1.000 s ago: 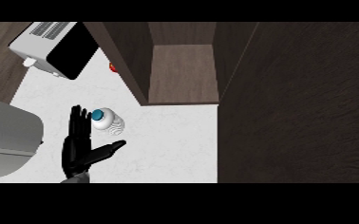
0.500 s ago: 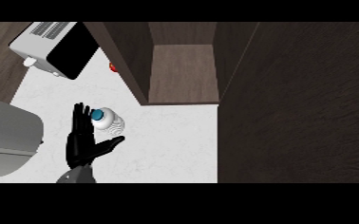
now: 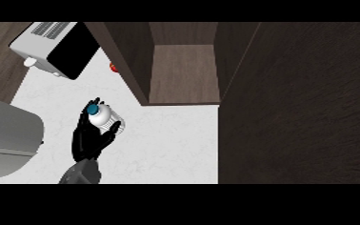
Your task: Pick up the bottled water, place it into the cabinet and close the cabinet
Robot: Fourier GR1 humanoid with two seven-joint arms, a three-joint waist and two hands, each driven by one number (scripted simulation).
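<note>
Seen from above, a white speckled desk [image 3: 169, 143] fills the lower left of the frame. On it, left of centre, stands the bottled water [image 3: 105, 117] (blue cap facing up), with the left robot hand [image 3: 90, 138] curled around it from below, fingers and thumb wrapping its sides. Above and to the right, the open cabinet [image 3: 184, 71] shows its brown inner shelf; its dark door [image 3: 292, 105] covers the right of the frame. A white and black appliance [image 3: 56, 47] sits upper left, a small red object [image 3: 113, 67] beside the cabinet wall.
</note>
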